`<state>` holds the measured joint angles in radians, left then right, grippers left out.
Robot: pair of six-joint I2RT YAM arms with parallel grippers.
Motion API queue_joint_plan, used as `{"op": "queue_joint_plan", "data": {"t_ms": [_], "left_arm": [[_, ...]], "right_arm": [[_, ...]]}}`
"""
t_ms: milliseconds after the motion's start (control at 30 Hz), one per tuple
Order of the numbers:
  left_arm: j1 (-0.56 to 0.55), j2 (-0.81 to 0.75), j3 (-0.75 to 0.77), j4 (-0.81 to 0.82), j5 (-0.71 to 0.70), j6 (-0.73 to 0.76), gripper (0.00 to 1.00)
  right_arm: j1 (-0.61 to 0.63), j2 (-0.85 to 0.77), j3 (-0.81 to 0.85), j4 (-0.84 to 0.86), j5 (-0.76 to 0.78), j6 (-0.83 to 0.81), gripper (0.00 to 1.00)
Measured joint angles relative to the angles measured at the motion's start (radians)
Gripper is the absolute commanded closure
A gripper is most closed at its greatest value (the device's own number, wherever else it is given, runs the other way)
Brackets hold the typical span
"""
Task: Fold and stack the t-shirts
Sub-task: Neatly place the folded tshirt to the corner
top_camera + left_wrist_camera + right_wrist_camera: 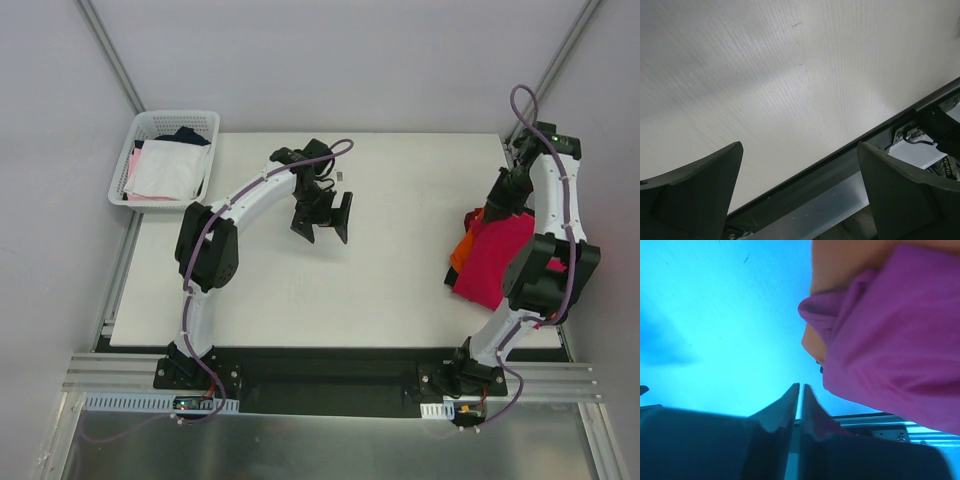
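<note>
— Crimson shirt [490, 262] lies rumpled over the orange shirt [461, 255], across the desk [400, 180] from the basket [135, 140] and well apart from it. Where do I grab?
— It's soft, light, floppy cloth, I reckon. Pinch a hem or shoulder corner, not the bunched middle, or both layers may lift.
— My right jaws sit just beside its rolled edge, down to a narrow slit with nothing in them. My left jaws hang wide between basket and shirts, nearer the basket.
</note>
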<state>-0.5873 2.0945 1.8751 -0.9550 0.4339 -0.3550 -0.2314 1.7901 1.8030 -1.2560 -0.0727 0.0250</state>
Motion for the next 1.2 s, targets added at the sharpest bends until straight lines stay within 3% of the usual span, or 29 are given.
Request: {"op": "queue_joint_plan", "data": {"t_ms": [300, 567, 867, 1200], "left_arm": [[0.0, 0.0, -0.001, 0.0, 0.0, -0.004, 0.01], [0.0, -0.001, -0.025, 0.001, -0.012, -0.004, 0.01], [0.0, -0.02, -0.074, 0.006, -0.052, -0.003, 0.01], [0.006, -0.031, -0.074, 0.006, -0.054, -0.002, 0.01]], "right_arm": [[0.236, 0.172, -0.041, 0.023, -0.134, 0.0, 0.99], [0.364, 0.351, -0.048, 0.026, -0.091, -0.002, 0.99], [0.37, 0.339, -0.303, 0.02, 0.142, 0.003, 0.99], [0.37, 0.136, -0.583, 0.011, 0.19, 0.079, 0.99]]}}
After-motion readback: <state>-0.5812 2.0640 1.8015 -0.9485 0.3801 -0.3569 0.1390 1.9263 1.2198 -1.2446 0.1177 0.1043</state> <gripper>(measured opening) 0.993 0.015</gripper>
